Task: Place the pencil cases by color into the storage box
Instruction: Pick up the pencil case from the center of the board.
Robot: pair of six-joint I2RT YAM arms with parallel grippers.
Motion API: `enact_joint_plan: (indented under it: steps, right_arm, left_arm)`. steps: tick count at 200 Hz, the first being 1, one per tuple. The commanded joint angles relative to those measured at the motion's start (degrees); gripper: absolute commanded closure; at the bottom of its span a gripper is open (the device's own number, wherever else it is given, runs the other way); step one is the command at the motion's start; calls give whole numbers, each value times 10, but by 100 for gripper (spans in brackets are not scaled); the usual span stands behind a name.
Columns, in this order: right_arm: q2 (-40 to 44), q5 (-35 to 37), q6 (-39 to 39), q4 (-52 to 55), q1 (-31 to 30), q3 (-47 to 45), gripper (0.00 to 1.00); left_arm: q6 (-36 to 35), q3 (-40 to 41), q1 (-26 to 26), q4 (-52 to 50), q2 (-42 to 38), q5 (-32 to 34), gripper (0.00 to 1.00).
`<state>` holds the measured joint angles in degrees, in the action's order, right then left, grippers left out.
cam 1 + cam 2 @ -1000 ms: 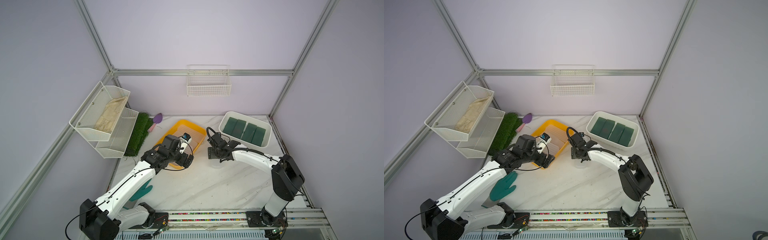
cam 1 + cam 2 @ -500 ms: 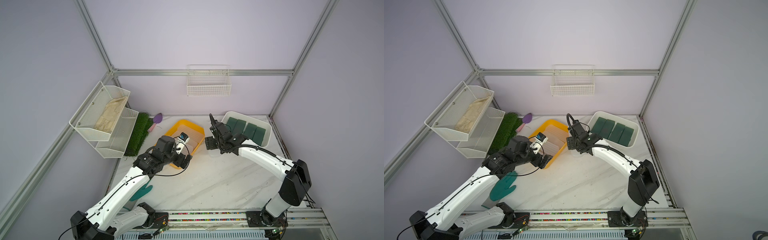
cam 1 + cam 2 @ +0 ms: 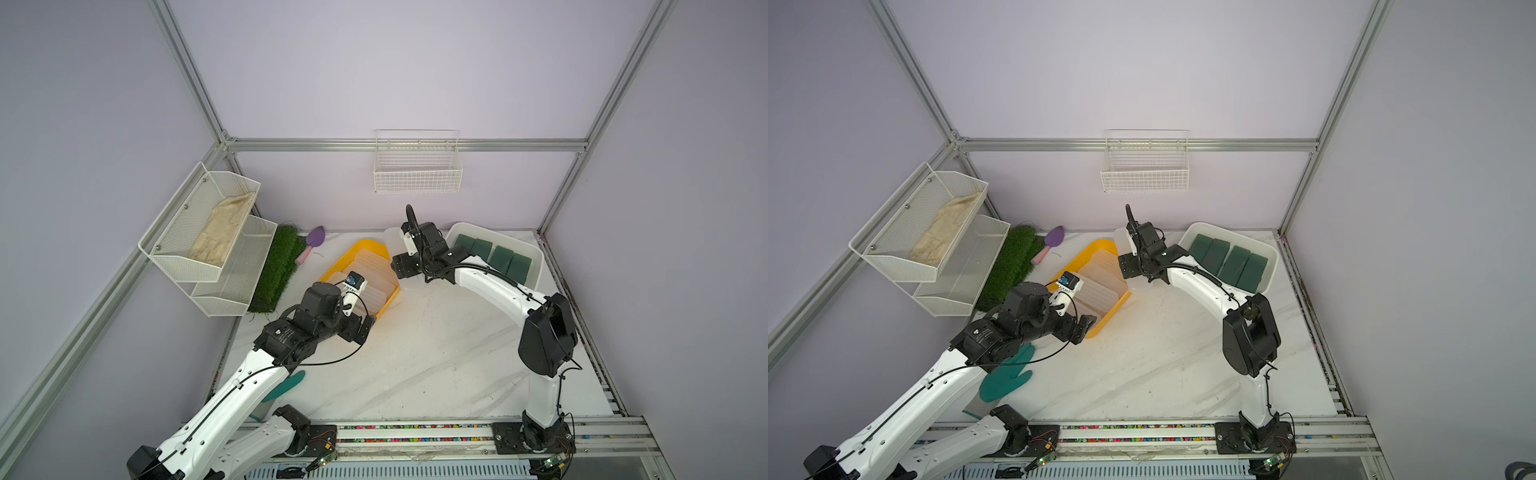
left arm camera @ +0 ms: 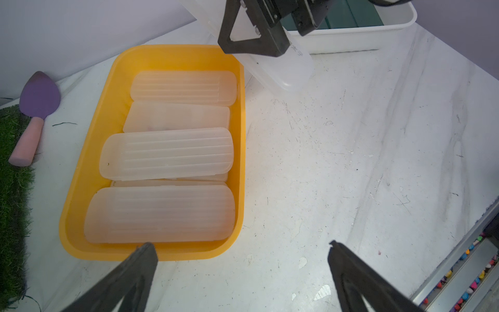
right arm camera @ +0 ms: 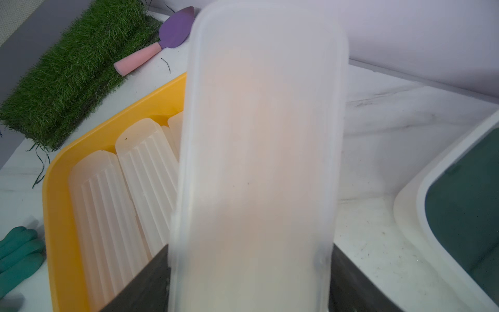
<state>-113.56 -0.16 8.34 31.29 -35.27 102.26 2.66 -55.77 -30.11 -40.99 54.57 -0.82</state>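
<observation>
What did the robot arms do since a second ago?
The right gripper lifted the clear case off the table and carried it toward the yellow tray. The left gripper, open, pulled back from the tray. The green cases stayed in the white box.

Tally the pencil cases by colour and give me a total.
Dark green cases, in the white box: 4
Frosted clear cases, in the yellow tray: 4 plainly seen, perhaps another beneath
Frosted clear case in the right gripper: 1
Total: 9 plainly seen
</observation>
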Motion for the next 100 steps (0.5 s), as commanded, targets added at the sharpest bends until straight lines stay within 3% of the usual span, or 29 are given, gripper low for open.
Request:
enact_joint_plan:
  steps: [1, 60, 100]
  right_arm:
    - [-33, -62, -58, -7, -1, 52, 30]
    - [-119, -103, -167, 21, 0, 142, 30]
    - [-154, -101, -218, 25, -1, 174, 31]
  left_arm:
    - [28, 19, 21, 24, -2, -28, 0]
    - [37, 21, 64, 47, 12, -90, 0]
    - [34, 7, 69, 45, 28, -70, 0]
